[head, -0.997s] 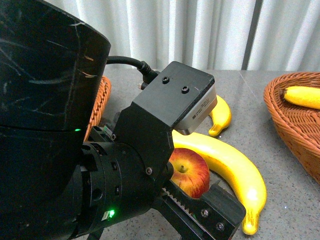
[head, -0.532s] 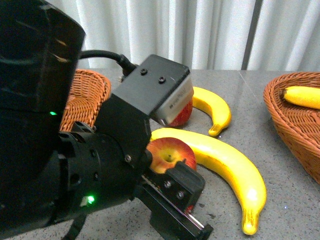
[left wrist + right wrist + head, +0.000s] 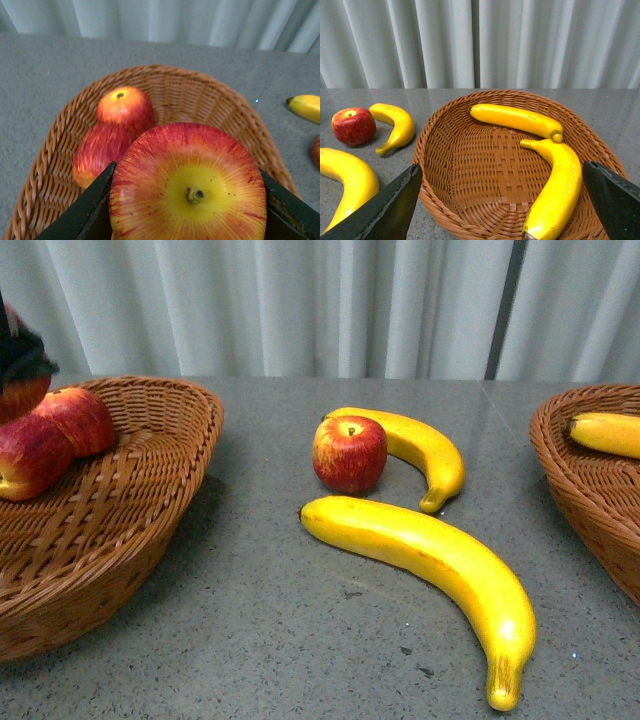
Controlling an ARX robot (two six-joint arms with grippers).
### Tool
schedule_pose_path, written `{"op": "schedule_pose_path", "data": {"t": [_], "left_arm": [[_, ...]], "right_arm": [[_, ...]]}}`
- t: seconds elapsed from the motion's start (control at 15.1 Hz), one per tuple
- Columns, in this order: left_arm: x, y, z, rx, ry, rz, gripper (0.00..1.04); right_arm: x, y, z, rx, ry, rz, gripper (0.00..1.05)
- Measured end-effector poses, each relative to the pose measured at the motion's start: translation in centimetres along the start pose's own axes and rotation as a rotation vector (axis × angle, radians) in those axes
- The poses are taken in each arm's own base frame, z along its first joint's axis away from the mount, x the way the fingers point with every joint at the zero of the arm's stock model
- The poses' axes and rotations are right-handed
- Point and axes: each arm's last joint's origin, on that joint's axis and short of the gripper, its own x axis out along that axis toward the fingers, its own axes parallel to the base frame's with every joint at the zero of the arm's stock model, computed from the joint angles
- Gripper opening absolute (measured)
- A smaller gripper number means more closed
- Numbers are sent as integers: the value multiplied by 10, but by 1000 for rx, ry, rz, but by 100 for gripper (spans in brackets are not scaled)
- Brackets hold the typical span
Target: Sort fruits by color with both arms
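Left basket (image 3: 120, 510): wicker, holds two red apples (image 3: 75, 420).
Left gripper (image 3: 187, 210): jaws clamped on a held apple (image 3: 187, 185), stem up, above that basket.
Table (image 3: 260, 620) centre: lone apple (image 3: 349, 453) just beside short banana (image 3: 425, 445); long banana (image 3: 430, 555) nearer the camera.
Right basket (image 3: 485, 165): holds two bananas (image 3: 515, 120).
Right gripper (image 3: 500, 202): jaws spread wide, empty, above it.

Left black blocky gripper (image 3: 186, 214): both dark fingers (image 3: 85, 212) pressed against opposite flanks of a glossy red-and-yellow apple (image 3: 187, 175), the stem end facing the wrist camera. Right black blocky gripper (image 3: 500, 205): tapered black fingertips (image 3: 385, 207) spread wide apart, one at each side of its wrist camera's field.
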Motion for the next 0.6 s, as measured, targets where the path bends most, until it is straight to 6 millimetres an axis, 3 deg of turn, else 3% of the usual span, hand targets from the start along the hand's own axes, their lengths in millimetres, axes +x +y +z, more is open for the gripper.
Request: {"op": "schedule_pose_path", "data": {"t": [0.2, 0.53, 0.6], "left_arm": [[15, 16, -20, -88, 62, 2, 66], [28, 4, -48, -104, 194, -44, 66], [28, 2, -52, -101, 227, -38, 71]], "right_arm": [[0, 0, 0, 0, 0, 0, 98], [0, 0, 0, 0, 0, 0, 98], [0, 0, 0, 0, 0, 0, 98]]}}
